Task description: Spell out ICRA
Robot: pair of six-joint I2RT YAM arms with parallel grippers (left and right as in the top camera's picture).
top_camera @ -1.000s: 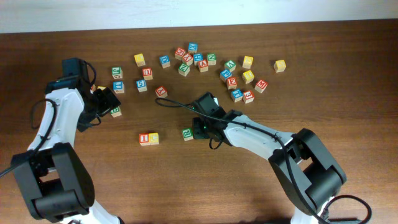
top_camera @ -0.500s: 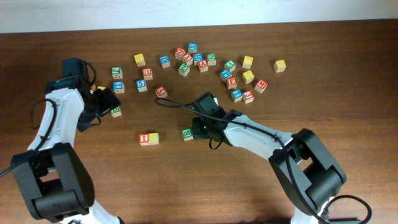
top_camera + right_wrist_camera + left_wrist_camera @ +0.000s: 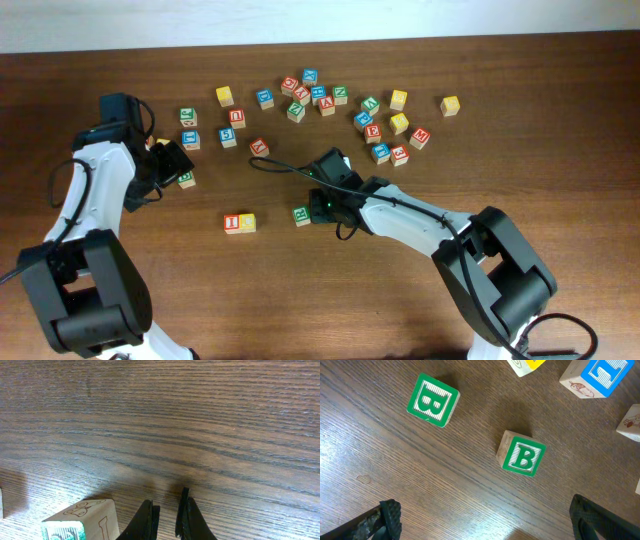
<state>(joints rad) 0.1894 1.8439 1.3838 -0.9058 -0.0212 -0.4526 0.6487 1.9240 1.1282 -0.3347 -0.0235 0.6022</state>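
Three of the four wanted cubes set in a row on the dark wooden table (image 3: 280,300), at about seven o'clock of its middle. At the nine o'clock end, a small wooden cube with a red letter I (image 3: 233,222), touching at its three o'clock side a small wooden cube with a yellow face (image 3: 247,222); letter there too small to read from overhead. Further toward three o'clock, apart from that pair, a small wooden cube with a green letter R (image 3: 301,215). Fourth cube, the red A, not picked out with certainty among the loose scatter of coloured letter cubes (image 3: 326,104) toward twelve and one o'clock.

Just beside the R cube, at its three o'clock, the right gripper (image 3: 166,505): black fingers drawn almost together, only a thin slit between, pinching nothing, over bare wood. From the right wrist, R cube at eight o'clock of the tips, clear of them.

Over at nine o'clock of the table, the left gripper (image 3: 482,515): fingers spread wide, nothing between them but tabletop. Beyond its tips, two small wooden cubes with green letter B: one (image 3: 432,400) at eleven o'clock, the other (image 3: 521,453) near twelve, apart from each other and from both fingers.
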